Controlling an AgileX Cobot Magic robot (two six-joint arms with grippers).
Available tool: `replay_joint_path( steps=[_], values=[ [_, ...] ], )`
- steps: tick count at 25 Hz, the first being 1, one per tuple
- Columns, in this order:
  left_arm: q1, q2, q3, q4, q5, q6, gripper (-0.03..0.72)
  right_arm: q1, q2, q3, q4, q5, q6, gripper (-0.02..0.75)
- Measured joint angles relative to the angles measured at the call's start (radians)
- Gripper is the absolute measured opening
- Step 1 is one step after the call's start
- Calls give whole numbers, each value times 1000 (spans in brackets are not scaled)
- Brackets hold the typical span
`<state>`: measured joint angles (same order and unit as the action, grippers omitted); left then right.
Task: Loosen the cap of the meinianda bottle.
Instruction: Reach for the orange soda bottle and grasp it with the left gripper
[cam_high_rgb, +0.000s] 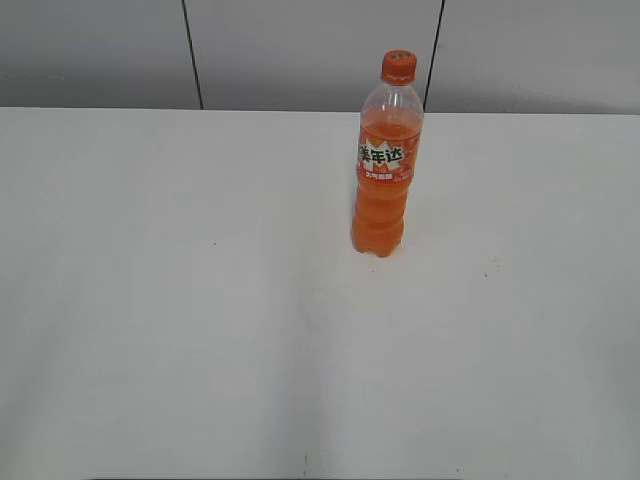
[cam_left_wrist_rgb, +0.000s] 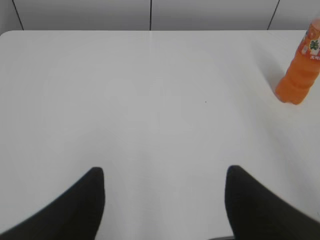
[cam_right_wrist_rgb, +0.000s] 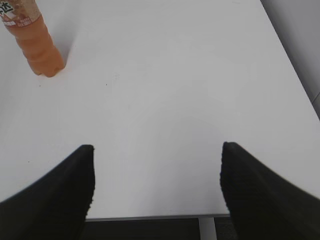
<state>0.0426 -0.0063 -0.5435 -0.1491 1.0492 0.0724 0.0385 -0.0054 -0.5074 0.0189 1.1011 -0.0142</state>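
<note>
White tabletop (cam_high_rgb: 200, 300) and grey panelled wall frame the upright meinianda bottle (cam_high_rgb: 383, 170), cap (cam_high_rgb: 398, 66) on, at about one o'clock in the exterior view, standing free for access. Left gripper (cam_left_wrist_rgb: 165, 200) and right gripper (cam_right_wrist_rgb: 157, 180) hover well apart from it, fingers spread, empty.

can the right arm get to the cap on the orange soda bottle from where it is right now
Probably yes. The meinianda bottle stands upright and alone on the table, its cap uncovered, and the right gripper is open with nothing between them.
</note>
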Motion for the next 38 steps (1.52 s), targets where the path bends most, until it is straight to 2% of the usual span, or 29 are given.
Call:
replay_joint_path(
  steps=[9,14,18,27,31,34,38],
  values=[
    [0,96,-69,-1,-307,72,465,0,0,0,0,0,0,586],
    [0,276,-71,0,-477,100,465,0,0,0,0,0,0,586],
    [0,430,-73,0,-671,146,468,0,0,0,0,0,0,586],
    [-1,865,-137,2,-1092,160,469,0,0,0,0,0,0,586],
    [-32,1018,-161,12,-1206,161,469,0,0,0,0,0,0,586],
    [-69,1121,-162,50,-1309,161,469,0,0,0,0,0,0,586],
    [-81,1259,-162,122,-1468,160,469,0,0,0,0,0,1,586]
  ],
)
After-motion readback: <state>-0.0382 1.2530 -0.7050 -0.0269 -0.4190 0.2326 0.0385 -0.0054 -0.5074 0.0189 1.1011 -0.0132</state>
